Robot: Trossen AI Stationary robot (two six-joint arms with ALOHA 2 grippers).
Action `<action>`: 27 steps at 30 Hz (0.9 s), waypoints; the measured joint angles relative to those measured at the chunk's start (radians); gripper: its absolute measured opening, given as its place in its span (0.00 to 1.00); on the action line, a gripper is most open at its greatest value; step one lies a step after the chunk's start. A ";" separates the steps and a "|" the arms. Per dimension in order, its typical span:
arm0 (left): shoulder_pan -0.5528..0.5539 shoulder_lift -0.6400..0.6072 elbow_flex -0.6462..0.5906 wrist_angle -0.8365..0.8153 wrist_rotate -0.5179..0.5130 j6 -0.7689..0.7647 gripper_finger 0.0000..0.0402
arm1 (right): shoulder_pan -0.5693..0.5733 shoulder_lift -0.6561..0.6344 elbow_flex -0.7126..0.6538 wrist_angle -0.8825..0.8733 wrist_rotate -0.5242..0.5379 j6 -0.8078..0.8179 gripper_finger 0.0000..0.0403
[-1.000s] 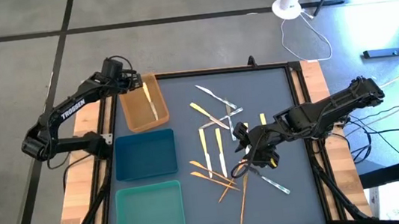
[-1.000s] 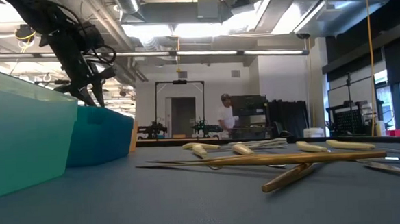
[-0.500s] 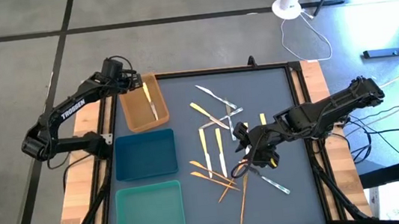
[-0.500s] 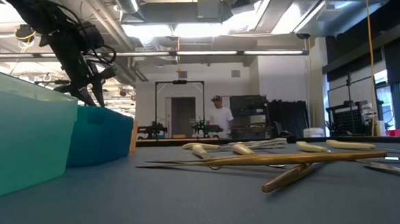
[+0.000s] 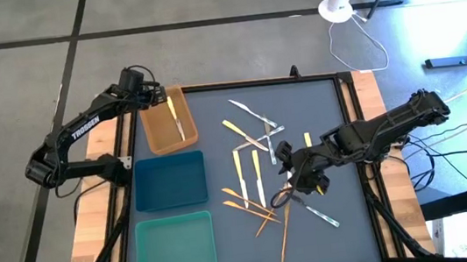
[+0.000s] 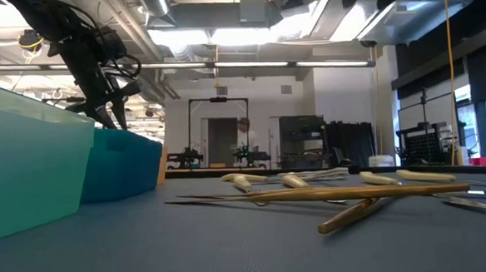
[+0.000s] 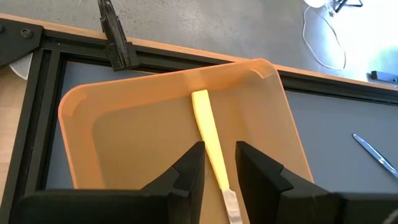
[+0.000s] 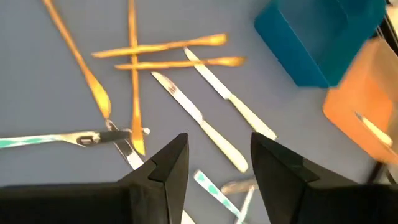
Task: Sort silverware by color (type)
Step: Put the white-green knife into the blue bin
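One word to read out here: "TROSSEN", white capitals running along the dark link of the left arm (image 5: pixel 85 128) in the overhead view. Nothing else carries legible lettering, not the trays, the silverware, the bench, or the room behind.

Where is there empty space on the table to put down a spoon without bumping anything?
Bare mat lies between the orange tray and the silverware pile. The far right corner is bare too. It is crowded mid-table, where the right gripper hovers over the pile.
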 joint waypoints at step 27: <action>0.000 0.000 0.000 0.003 0.044 0.000 0.21 | -0.503 0.000 0.000 0.058 0.021 0.190 0.40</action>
